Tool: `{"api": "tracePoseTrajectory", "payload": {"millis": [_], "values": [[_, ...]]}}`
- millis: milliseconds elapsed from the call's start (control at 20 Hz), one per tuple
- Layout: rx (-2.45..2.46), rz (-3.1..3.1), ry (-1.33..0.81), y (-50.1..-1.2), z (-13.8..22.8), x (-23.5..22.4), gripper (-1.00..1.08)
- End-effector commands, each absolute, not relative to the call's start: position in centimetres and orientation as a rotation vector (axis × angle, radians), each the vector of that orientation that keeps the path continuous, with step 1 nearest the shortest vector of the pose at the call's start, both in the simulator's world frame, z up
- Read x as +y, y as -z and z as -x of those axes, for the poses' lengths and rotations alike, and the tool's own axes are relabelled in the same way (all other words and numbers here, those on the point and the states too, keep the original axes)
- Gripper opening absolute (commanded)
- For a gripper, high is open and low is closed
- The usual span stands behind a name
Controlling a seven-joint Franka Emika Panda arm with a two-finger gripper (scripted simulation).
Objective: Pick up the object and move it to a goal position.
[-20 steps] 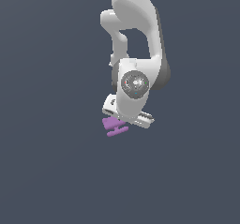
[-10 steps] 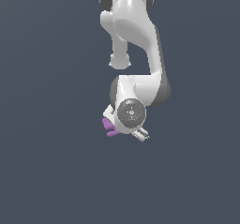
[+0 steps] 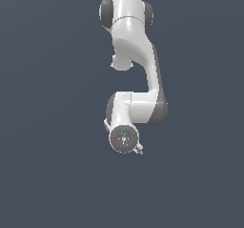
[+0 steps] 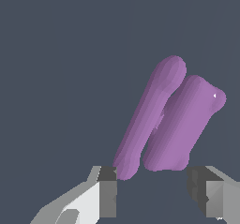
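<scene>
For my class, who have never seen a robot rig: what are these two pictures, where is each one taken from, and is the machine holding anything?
Both are simulator renders of one white robot arm above a plain dark grey surface. The exterior view looks at the whole arm from a camera off the machine; a sliver of the purple piece peeks out beside the wrist. The wrist view rides on the arm and looks past its gripper. There the purple piece shows a thin bar beside a wider block. The two fingers stand apart at its near end, so the gripper looks open. Whether they touch the piece is unclear.

Arm (image 3: pixel 138 69) folded downward — gripper (image 4: pixel 154 192) fingers spread apart.
</scene>
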State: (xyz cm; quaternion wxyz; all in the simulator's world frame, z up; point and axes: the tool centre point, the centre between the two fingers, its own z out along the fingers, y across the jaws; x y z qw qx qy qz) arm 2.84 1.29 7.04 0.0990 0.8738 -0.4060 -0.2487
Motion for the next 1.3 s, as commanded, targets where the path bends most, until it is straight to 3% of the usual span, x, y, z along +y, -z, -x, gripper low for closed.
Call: {"api": "tracePoseTrajectory", "payload": {"millis": [0,1250], "values": [[-1.274,-2.523,0.778,-6.3,-2.8,1.1,0.28],[-1.641,-2.148,0.985,-2.6,-2.0,-0.2,0.28]]}}
